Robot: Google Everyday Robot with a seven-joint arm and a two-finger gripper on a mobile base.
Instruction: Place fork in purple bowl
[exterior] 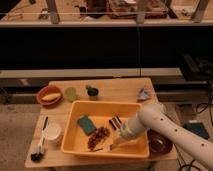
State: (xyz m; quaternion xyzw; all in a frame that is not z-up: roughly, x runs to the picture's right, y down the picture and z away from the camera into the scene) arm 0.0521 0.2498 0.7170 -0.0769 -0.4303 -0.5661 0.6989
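Fork (112, 147), gripper (118, 142) in tub (102, 105) — purple bowl (161, 143) outside

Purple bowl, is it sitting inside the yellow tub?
No, the purple bowl stands on the table outside the yellow tub, while the tool is down inside the tub.

gripper (114, 145) low in yellow tub (100, 103); tub wall and arm (170, 127) screen purple bowl (159, 145).

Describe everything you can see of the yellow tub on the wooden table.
The yellow tub is a rectangular, plastic-looking bin with sloping walls, standing upright and open on the wooden table. Inside lie a green sponge and a brown clump. The gripper hangs inside its front right corner. The purple bowl sits just right of it.
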